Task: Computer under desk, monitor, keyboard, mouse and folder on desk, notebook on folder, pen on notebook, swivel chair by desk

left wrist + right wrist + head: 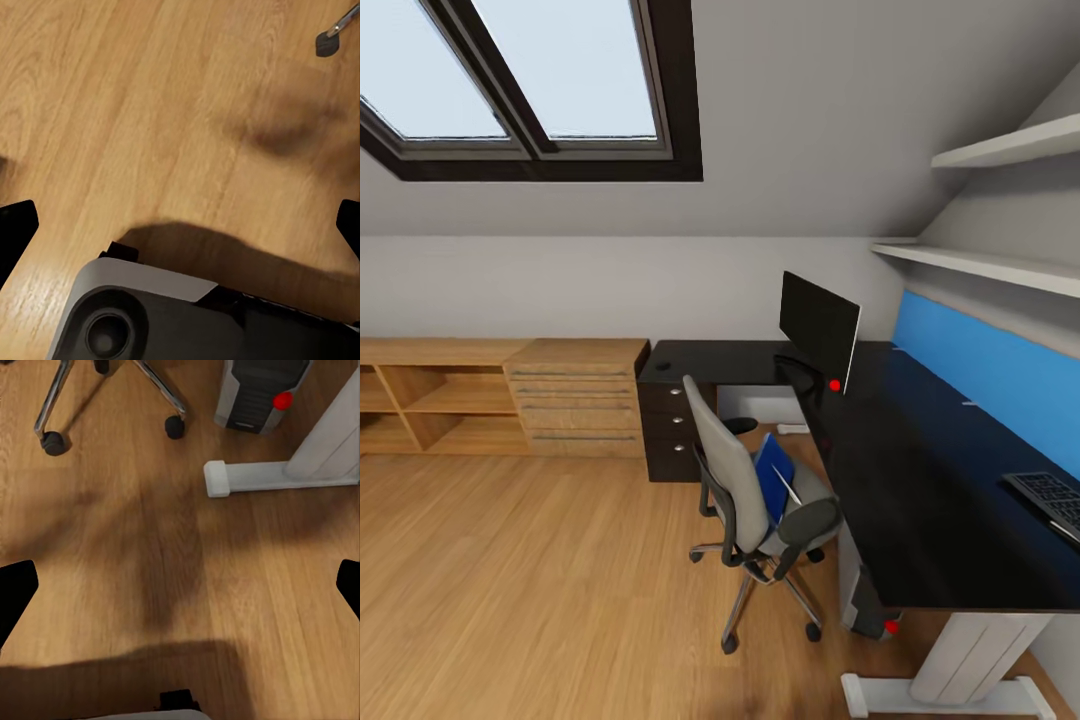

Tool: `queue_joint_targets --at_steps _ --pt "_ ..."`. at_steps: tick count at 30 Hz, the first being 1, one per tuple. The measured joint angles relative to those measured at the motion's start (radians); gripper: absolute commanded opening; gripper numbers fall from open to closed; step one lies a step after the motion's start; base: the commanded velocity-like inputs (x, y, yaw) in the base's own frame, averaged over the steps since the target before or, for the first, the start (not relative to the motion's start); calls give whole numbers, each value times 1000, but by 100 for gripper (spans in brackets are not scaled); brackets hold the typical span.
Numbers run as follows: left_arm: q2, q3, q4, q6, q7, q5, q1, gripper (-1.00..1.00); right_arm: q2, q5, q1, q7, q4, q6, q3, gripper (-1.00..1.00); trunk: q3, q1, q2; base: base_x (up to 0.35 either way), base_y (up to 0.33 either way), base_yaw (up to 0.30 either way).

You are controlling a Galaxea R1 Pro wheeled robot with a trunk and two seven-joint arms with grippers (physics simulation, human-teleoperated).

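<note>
The black desk (920, 480) carries the monitor (819, 330) at its corner, the keyboard (1050, 498) at the right edge and the mouse (663, 366) on its left wing. Pulled up to the desk, the grey swivel chair (745, 495) holds the blue folder (771, 475) on its seat, with the pale pen (789, 486) lying across it. The notebook is hidden. The computer (868, 600) stands under the desk, also seen close up as the computer (259, 390). My left gripper (180, 229) and right gripper (180, 589) hang open over bare wood floor.
A light wooden dresser (575, 395) and low shelving (420, 395) line the wall left of the desk. The desk's white foot (277, 476) and the chair's castors (174, 427) lie on the floor near my right gripper. My own base (172, 319) sits below the left gripper.
</note>
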Motion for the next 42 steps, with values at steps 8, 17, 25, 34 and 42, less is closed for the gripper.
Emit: queue_joint_targets --at_steps 8,17,25,34,42 --pt "-2 1 -144 176 0 -12 0 100 8 0 -1 -5 -112 66 1 100 -25 31 -56 0 0 0" --pt "0 0 -381 424 17 -13 -1 100 15 1 -25 -7 -317 391 1 100 -53 65 -119 0 0 0" --pt "-1 0 -458 505 58 -15 -45 100 16 -3 -81 -4 -388 492 1 100 -78 96 -175 0 0 0" --pt "-1 1 -469 572 71 -24 -149 100 29 -6 -191 0 -394 595 1 100 -106 130 -238 0 0 0" --pt "2 3 -476 659 72 -23 -221 100 46 -15 -328 -3 -390 644 0 100 -131 161 -294 0 0 0"
